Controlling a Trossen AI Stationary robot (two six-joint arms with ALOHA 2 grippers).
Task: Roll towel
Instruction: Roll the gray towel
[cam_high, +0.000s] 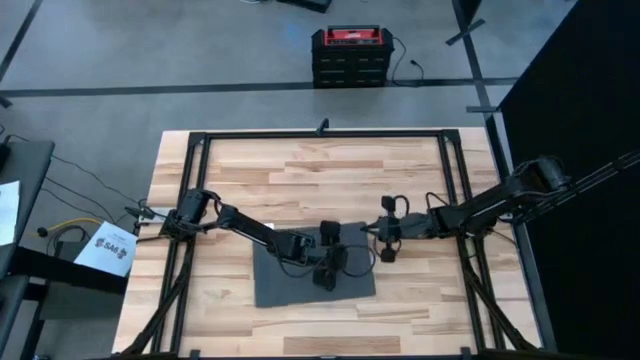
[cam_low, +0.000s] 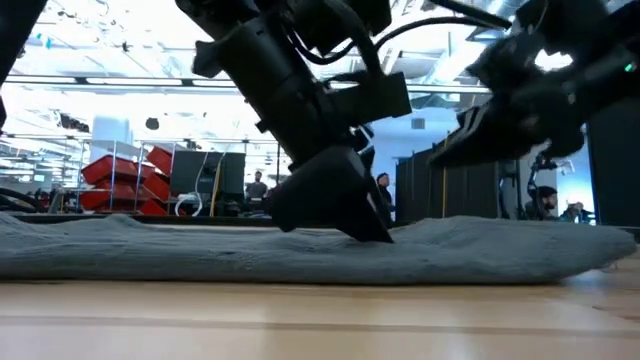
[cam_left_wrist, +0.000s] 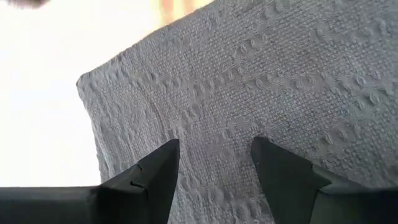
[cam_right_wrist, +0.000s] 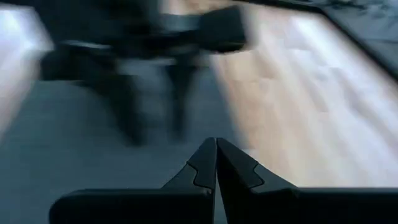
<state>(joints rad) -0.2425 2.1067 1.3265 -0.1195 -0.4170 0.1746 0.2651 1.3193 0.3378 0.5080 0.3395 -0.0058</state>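
The pale wooden plank worktop (cam_high: 400, 170), framed by a black metal rail, carries a plain dark grey soft cloth towel (cam_high: 290, 290) lying flat near the middle, toward the front edge. In the low view the towel (cam_low: 500, 255) spreads as a low rumpled band across almost the whole width of the worktop (cam_low: 320, 320).

The dark left arm reaches in from the left side, and its left tool (cam_high: 326, 277) sits down on the towel, near the cloth's right half. The left wrist view shows the left tool (cam_left_wrist: 214, 165) with its two dark fingers (cam_left_wrist: 149, 180) spread apart, the woven grey towel (cam_left_wrist: 261, 74) filling the gap between them.

The dark right arm comes in from the right side; the right tool (cam_high: 388, 250) hangs just beyond the towel's right upper corner, above bare wood. In the right wrist view the right tool (cam_right_wrist: 216, 162) has its fingers (cam_right_wrist: 239, 171) pressed together with nothing between them.
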